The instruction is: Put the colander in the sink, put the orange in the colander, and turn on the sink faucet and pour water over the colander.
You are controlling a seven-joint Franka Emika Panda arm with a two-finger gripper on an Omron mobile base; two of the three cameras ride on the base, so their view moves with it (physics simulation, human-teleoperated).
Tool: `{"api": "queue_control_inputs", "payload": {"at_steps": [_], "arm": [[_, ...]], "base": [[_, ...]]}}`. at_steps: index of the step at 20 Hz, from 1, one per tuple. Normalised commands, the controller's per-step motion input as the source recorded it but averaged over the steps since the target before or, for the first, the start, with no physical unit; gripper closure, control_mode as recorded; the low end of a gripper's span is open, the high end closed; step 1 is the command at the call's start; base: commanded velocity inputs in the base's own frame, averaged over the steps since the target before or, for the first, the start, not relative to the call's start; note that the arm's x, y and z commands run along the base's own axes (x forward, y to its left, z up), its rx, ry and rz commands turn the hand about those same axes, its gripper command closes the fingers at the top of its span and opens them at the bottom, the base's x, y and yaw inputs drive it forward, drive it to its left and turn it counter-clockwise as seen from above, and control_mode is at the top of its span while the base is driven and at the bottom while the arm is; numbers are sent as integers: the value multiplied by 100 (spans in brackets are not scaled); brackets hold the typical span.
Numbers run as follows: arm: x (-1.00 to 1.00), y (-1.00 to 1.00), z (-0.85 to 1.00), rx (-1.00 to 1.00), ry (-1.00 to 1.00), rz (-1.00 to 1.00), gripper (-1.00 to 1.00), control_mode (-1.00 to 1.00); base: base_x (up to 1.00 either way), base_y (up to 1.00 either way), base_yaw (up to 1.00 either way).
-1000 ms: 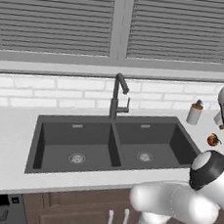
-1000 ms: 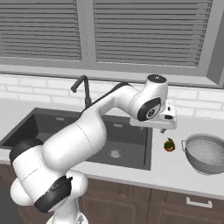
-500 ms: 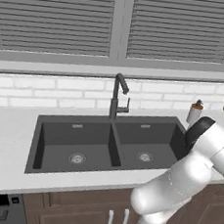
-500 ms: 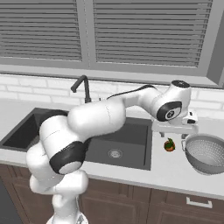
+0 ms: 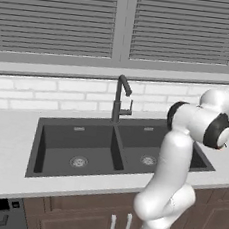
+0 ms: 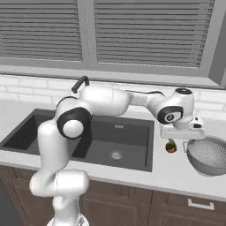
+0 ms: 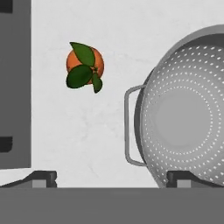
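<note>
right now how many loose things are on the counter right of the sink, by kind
colander: 1
orange: 1
soap dispenser: 1
total: 3

Light speckled stone table [image 5: 9, 150] runs the full width, pale grey-white, with a white brick backsplash [image 5: 48, 91] along its back edge. Above that there's a grey window sill and closed grey slatted blinds [image 5: 62, 20] — two panels split by a vertical frame. Under the table's front edge, dark brown wood cabinets [image 6: 132, 209] with slim silver handles [image 5: 113, 226], and something dark — maybe an appliance — at the lower left.
</note>
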Motion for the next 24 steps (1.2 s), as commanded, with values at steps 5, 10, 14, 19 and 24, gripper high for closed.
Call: {"api": "queue_control_inputs", "payload": {"at_steps": [5,10,14,19,24], "arm": [[32,-44,-31,0,10,0,-100,-100],[33,-45,-15,0,8,0,-100,-100],[33,-32,-10,0,7,0,-100,-100],[5,-3,-21,0,7,0,-100,-100],[0,12,-24,0,1,0,-100,-100]], "base": [[0,0,0],[0,0,0],[0,0,0],[0,0,0],[0,0,0]]}}
